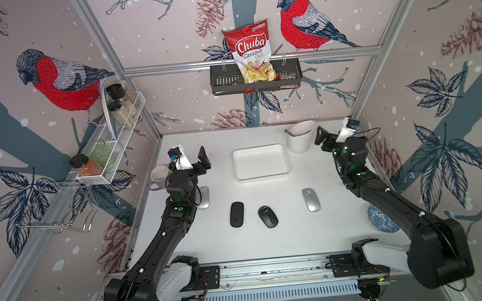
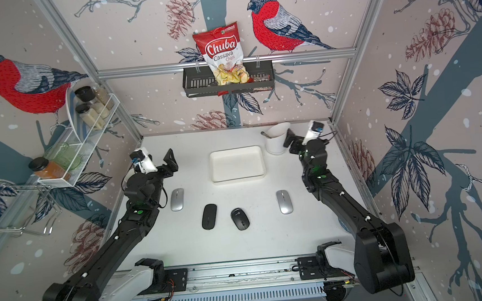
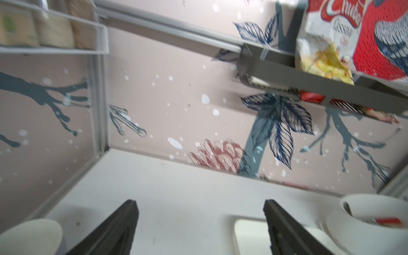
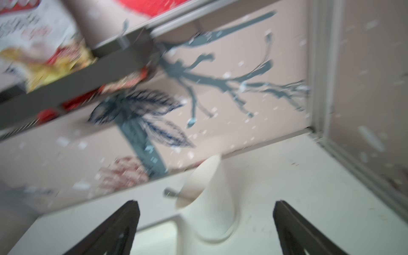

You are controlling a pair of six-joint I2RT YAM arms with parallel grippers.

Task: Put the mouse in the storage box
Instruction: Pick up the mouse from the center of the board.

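White table (image 1: pixel 285 241) carries: storage box (image 1: pixel 262 175) rear-ctr; tall white cup (image 1: pixel 299 143) just beside its right rear corner; pale mug (image 1: pixel 158 176) at left edge; blue-patterned bowl (image 1: pixel 382 221) front right. Loose row fwd of box, L to R: left silver mouse (image 2: pixel 177 199), flat black mouse (image 1: pixel 237 214), rounded black mouse (image 1: pixel 268 216), right silver mouse (image 1: pixel 311 199).

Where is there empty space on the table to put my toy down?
Biggest bare patch: the front of the table, between the row of four mice and the metal rail. Also bare: between the storage box and the back wall. The box is empty too. Crowded: the mice row and the back right corner by the white cup.
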